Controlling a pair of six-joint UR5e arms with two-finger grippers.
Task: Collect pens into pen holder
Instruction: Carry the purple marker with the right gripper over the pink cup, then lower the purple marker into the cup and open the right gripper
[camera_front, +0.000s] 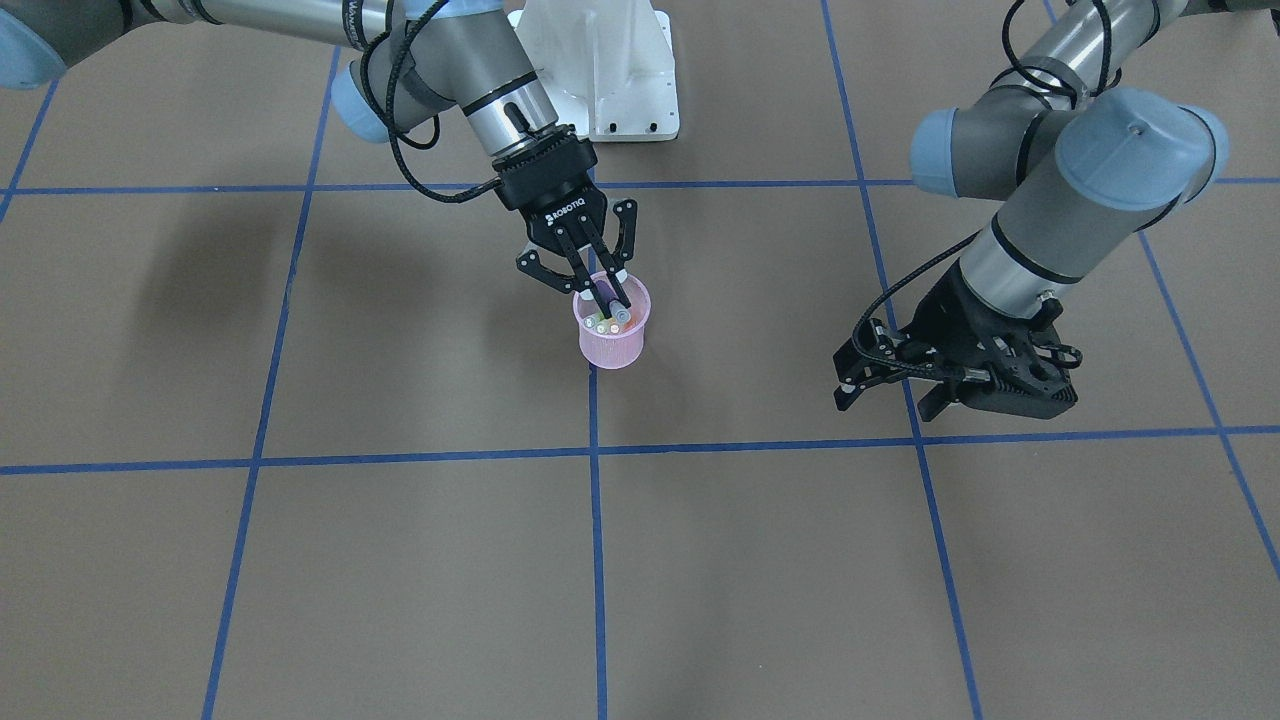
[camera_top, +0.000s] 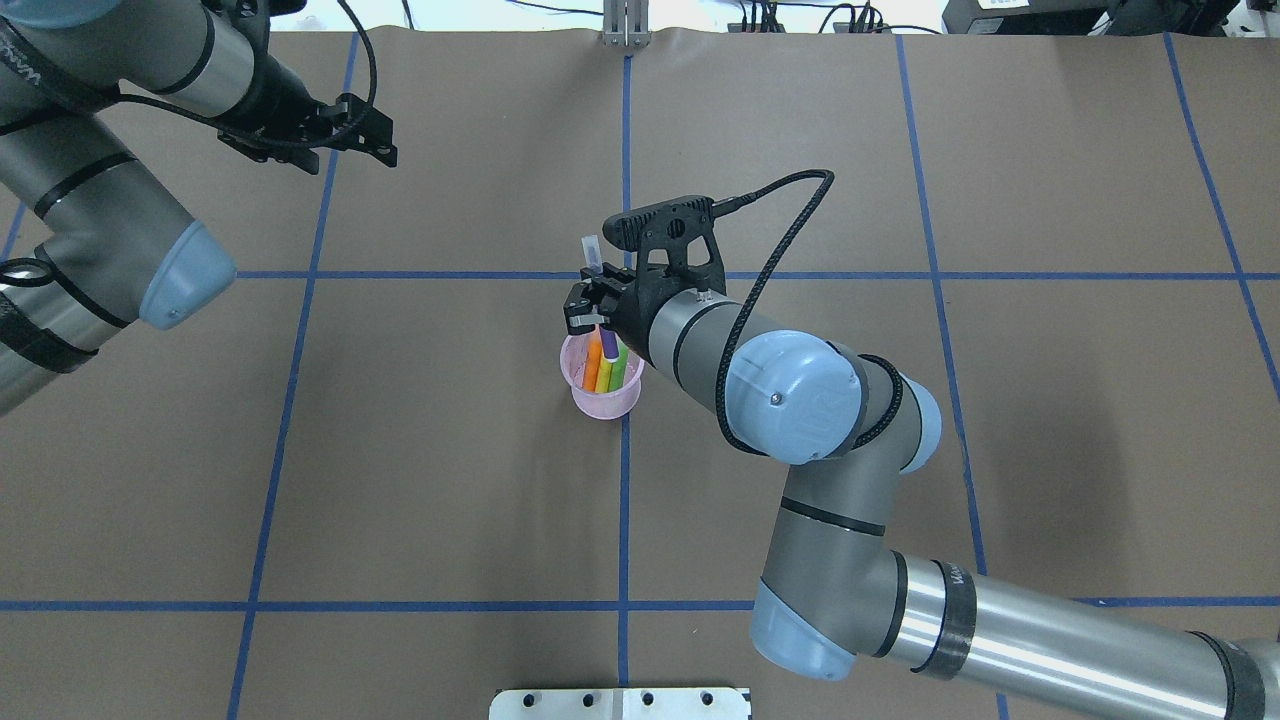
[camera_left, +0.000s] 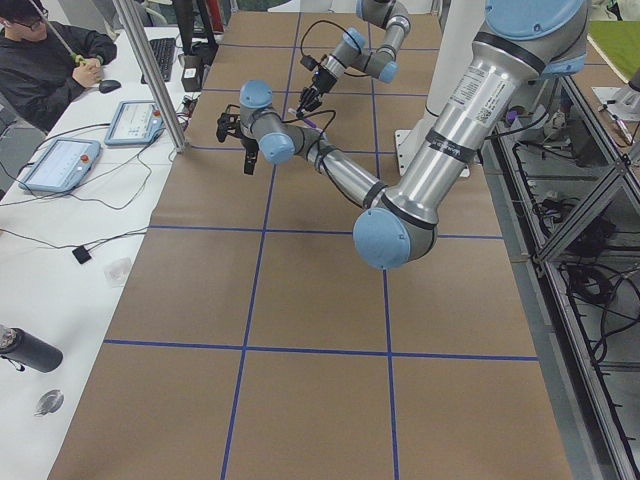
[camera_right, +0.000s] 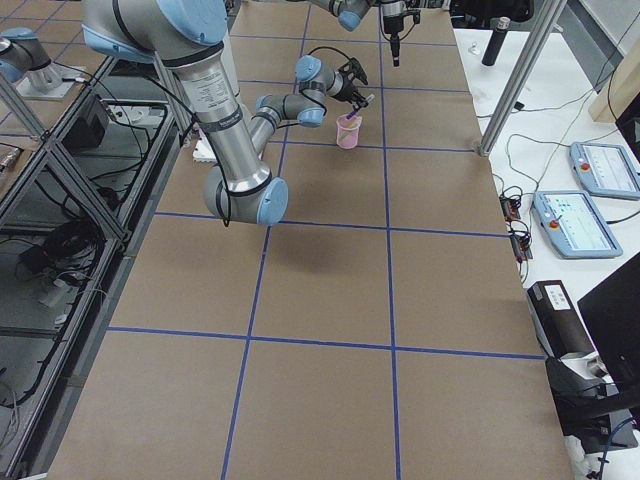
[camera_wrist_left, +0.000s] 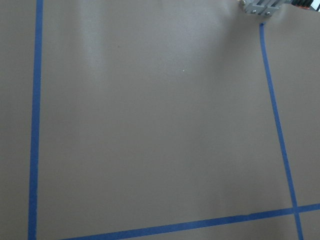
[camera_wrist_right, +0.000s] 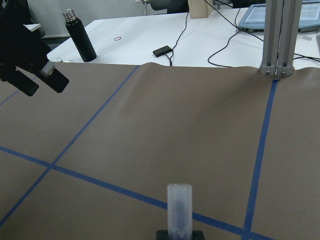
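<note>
The pink mesh pen holder stands upright near the table's middle; it also shows in the overhead view and the right side view. The orange pen, the yellow pen and the green pen stand inside it. My right gripper is right over the cup, shut on the purple pen. The pen's lower end is in the cup and its pale cap sticks up past the fingers. My left gripper is open and empty, above bare table well away from the cup; it also shows in the overhead view.
The white robot base plate sits at the table's robot side. A metal post stands at the far edge. A black bottle and cables lie on the white bench beyond. Blue tape lines cross the brown table cover.
</note>
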